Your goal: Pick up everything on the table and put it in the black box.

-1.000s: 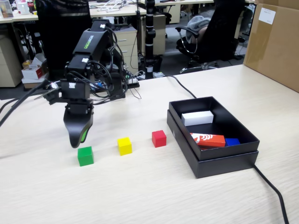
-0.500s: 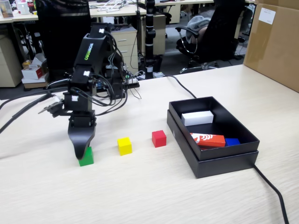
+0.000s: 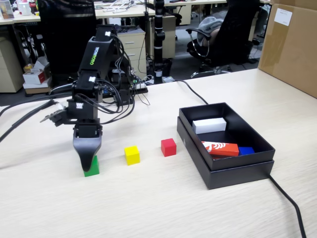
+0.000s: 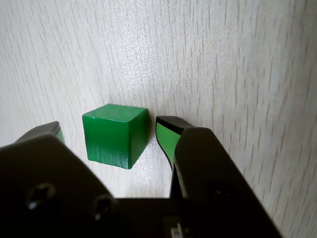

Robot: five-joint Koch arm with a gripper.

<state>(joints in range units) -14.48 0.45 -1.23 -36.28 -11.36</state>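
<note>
1. In the fixed view we see the black Koch arm's gripper (image 3: 88, 166) lowered right over the small plain green cube (image 3: 92, 167), which sits on the pale light-wood tabletop (image 3: 148, 198) at the left end of a loose row. The small yellow cube (image 3: 132, 154) and the small red cube (image 3: 168, 147) lie to its right, apart from each other, the red one near the shallow matte black cardboard box (image 3: 225, 166). The box already contains a white rectangular block (image 3: 209, 125), a long red-and-white printed block (image 3: 220, 148) and a blue piece (image 3: 245, 150).

2. Around the table we see an office: desks, dark chairs, a big brown cardboard carton (image 3: 290, 44) at the right edge, and a black cable (image 3: 290, 206) running past the box.

3. In the wrist view the gripper (image 4: 106, 129) is spread wide enough to straddle the green cube (image 4: 115, 135): the right jaw stands just beside the cube's right face, the left jaw is apart from it. It grips nothing yet.

4. We judge the step to be grasping the green cube. To do it well we would centre the jaws, close squarely on opposite flat faces so the cube does not twist, then lift clear of the box rim.
</note>
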